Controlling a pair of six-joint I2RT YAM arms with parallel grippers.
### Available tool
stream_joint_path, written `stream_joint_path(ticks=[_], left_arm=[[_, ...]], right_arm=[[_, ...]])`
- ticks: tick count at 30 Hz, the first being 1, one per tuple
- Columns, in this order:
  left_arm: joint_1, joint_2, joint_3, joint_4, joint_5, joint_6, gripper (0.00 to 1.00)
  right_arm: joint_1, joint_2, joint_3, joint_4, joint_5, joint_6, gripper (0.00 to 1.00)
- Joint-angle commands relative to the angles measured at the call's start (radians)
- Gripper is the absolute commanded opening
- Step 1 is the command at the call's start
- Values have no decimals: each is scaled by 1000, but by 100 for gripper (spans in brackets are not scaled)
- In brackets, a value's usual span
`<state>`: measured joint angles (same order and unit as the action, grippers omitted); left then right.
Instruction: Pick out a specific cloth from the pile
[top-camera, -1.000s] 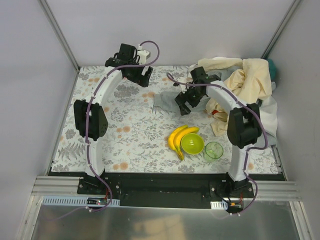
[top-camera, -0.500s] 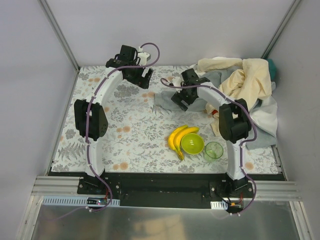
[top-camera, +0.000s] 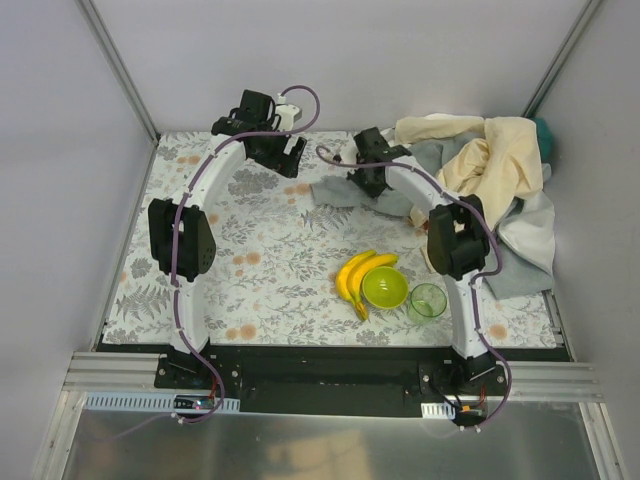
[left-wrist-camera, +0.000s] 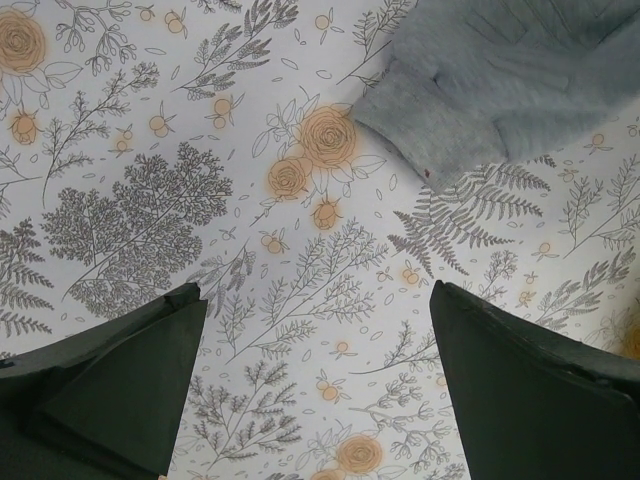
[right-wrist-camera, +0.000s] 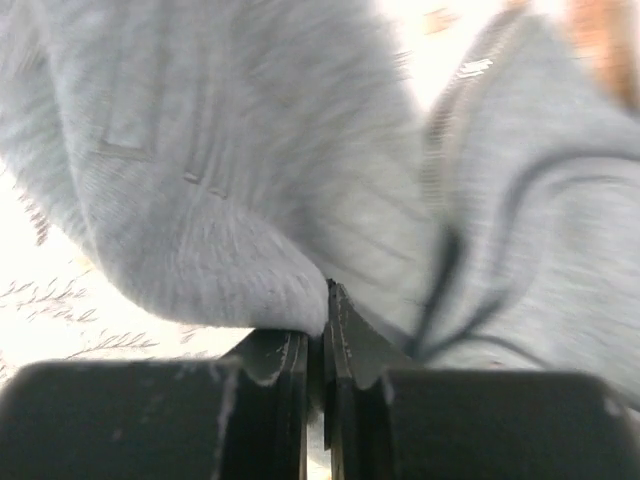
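The pile (top-camera: 490, 160) of cream-yellow, grey and white garments lies at the back right of the table. The orange-red cloth is hidden; a blurred orange patch (right-wrist-camera: 600, 30) shows beyond the grey fabric, and I cannot tell what it is. A grey garment (top-camera: 338, 190) spreads from the pile toward the table's middle. My right gripper (top-camera: 367, 182) is down on it, its jaws shut (right-wrist-camera: 327, 290) with a fold of the grey garment (right-wrist-camera: 250, 150) pinched at the tips. My left gripper (top-camera: 285, 155) hangs open (left-wrist-camera: 317, 290) over the bare floral tablecloth, just short of a grey sleeve (left-wrist-camera: 480, 80).
Bananas (top-camera: 352, 275), a green bowl (top-camera: 384, 288) and a clear green cup (top-camera: 428, 300) stand in front of the right arm. White walls close the back and both sides. The left half of the floral tablecloth (top-camera: 230, 270) carries only the left arm.
My right arm has reached left and back onto the grey garment, and its jaws have gone from open to shut there. The left arm has not moved.
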<state>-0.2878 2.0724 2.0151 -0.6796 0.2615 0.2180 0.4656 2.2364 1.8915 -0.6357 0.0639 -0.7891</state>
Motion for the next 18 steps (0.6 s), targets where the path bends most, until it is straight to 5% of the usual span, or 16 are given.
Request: stream_joint_path(ticks=[1,7,12,18], left_arm=[[-1,-40,62,-11,48,1,100],[-63,52,170,-11,67,-20,100],[-206,213,386,-9,64,7,97],[-375,452,596,61,88,66,99]], right_arm=[[-119,-138,214,59,192,148,0],[-391,-289,362,114,537,208,0],[-606,-400,54,188,481,270,0],[-656,-399,-161,202,412,359,9]])
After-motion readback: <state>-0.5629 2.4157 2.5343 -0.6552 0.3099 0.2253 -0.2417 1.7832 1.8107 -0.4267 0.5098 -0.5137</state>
